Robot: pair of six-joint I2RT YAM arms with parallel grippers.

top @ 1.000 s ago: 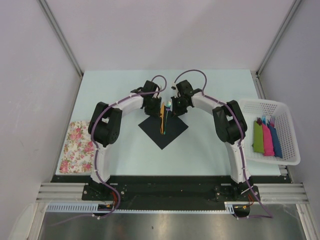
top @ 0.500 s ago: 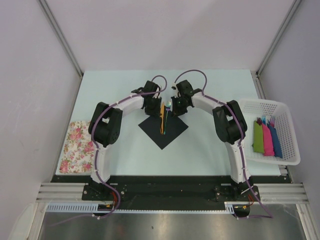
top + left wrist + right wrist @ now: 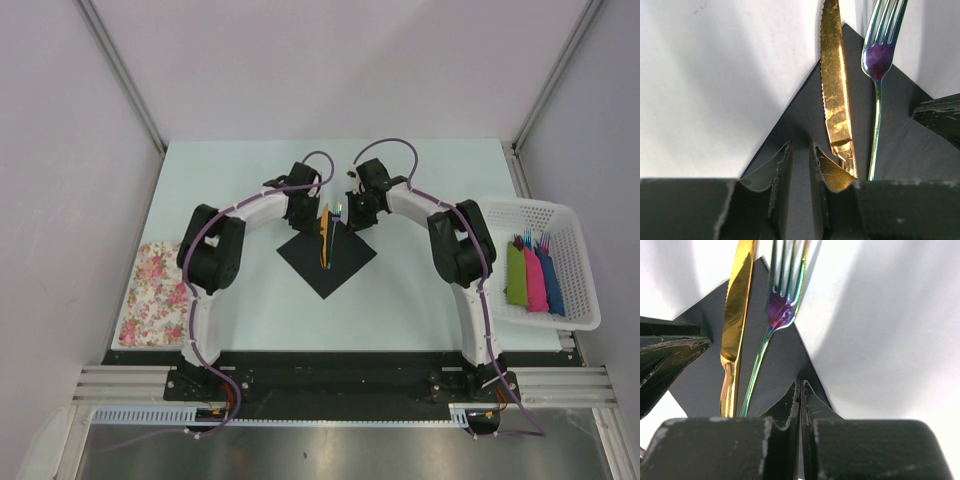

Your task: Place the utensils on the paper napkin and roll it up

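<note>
- Floral cloth sits at the near-left corner of the table, same spot as a second ago.
- My left gripper is down on the left side of the paper napkin. The jaws are open just a narrow slot and I only see black paper in the gap, so nothing is gripped. The right-hand finger is touching the knife handle.
- The napkin lies as a diamond around the middle of the table and hasn't budged.
- The utensils lie on it side by side, running from its middle out past its far corner: gold knife on the left, rainbow-tinted fork on the right. No shift since earlier.
- My right gripper is fully closed, tips right at the napkin's right-hand edge. I can't tell if paper is pinched between them.
- From above, my right arm has nudged slightly toward the right edge; the left arm looks unchanged.
- White basket at the right edge holds the green, pink and blue bundles, untouched.
</note>
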